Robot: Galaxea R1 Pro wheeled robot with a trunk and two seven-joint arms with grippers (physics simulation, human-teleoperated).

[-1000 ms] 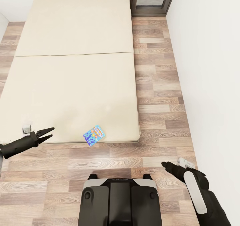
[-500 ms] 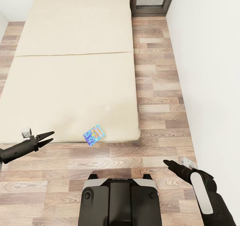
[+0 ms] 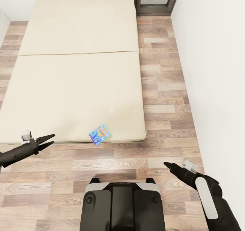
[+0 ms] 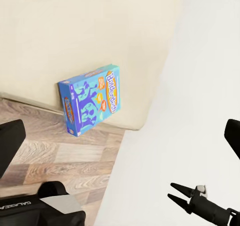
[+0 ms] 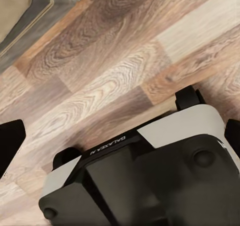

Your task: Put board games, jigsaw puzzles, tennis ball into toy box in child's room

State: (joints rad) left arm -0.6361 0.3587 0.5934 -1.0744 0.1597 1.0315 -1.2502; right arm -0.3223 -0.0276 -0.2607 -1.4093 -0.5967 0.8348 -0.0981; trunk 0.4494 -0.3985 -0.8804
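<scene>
Left gripper (image 3: 49, 139) fingers parted, empty; right gripper (image 3: 169, 166) unclear — glossy blue board game (image 3: 100, 134) on bed (image 3: 78, 71) edge.

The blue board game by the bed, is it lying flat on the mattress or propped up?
Lying flat. The blue board game lies on top of the mattress at its near edge, sticking out a little over the floor.

You've got the bed (image 3: 78, 67) straight ahead, with the board game (image 3: 100, 134) on its near edge, looks like it's hanging a bit over the side. The wall (image 3: 217, 71) runs along your right, bare floor (image 3: 163, 88) between it and the bed. Your left gripper (image 3: 47, 140) sits left of the game by the bed's edge, right gripper (image 3: 167, 165) low on the right, robot base (image 3: 122, 203) between them.
</scene>
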